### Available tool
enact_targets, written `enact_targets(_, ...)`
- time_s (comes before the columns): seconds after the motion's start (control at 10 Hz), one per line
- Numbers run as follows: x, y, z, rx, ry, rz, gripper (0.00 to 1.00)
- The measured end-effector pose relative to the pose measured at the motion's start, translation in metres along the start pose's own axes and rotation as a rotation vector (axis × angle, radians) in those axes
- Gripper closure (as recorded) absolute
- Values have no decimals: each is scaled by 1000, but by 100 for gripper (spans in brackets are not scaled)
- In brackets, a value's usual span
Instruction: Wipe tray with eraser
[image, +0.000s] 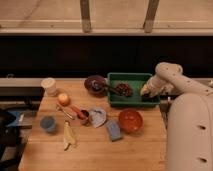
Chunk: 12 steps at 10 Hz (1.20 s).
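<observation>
Currently my gripper (145, 92) is low at the right end of the tray (129, 76); its grip state I cannot tell. Wiping looks begun, mostly unfinished.

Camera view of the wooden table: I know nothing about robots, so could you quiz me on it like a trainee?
1. True or false: the round orange bowl sits inside the shallow dark-green plastic tray.
2. The robot's gripper is at the tray's: A) picture-left end, B) picture-right end, C) neither, it is off the table.
3. What long yellow thing lies near the wooden table's front edge?
Key: 1 false, it stands on the table in front of the tray; 2 B; 3 a banana.
</observation>
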Motion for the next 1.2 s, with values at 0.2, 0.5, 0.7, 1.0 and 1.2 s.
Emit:
enact_targets(0.2, -13, 4, 10, -2, 5, 1, 89)
enact_targets(0.5, -23, 34, 21, -18, 11, -48, 89)
enact_targets(0.7, -18, 53, 24, -31, 21, -96, 89)
enact_targets(1.0, 17, 57, 20, -36, 41, -125, 89)
enact_targets(1.2, 28, 41, 14, -13, 43, -106, 89)
